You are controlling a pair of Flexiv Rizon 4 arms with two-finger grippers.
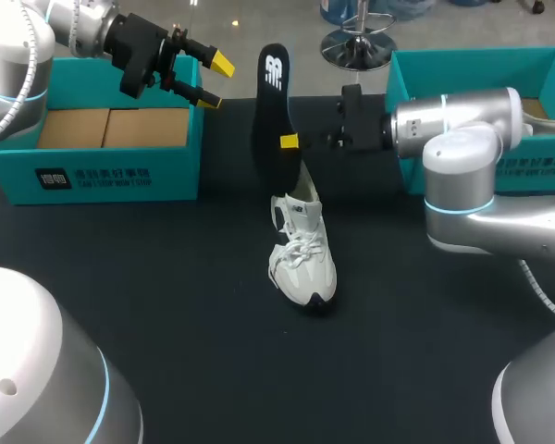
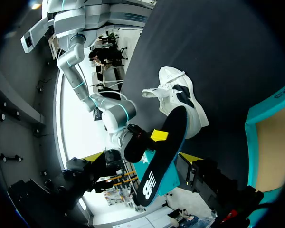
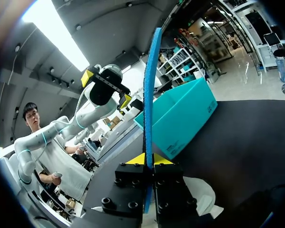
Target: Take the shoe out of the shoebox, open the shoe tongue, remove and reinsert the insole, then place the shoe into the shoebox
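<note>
A white sneaker (image 1: 302,254) stands on the dark table, toe toward the front, with its laces loose. Just behind it a black insole (image 1: 271,92) is held upright, and my right gripper (image 1: 289,141) is shut on its right side edge. In the right wrist view the insole's blue edge (image 3: 149,95) rises from between the yellow tips (image 3: 145,159), with the sneaker (image 3: 199,190) below. My left gripper (image 1: 215,81) hangs open and empty above the left shoebox's (image 1: 102,176) right end, left of the insole. In the left wrist view the insole (image 2: 164,152) and sneaker (image 2: 180,95) lie ahead.
A teal shoebox with a cardboard floor stands at the back left. A second teal box (image 1: 481,69) stands at the back right, behind my right arm (image 1: 462,129). The table's dark surface (image 1: 166,305) spreads in front of the sneaker.
</note>
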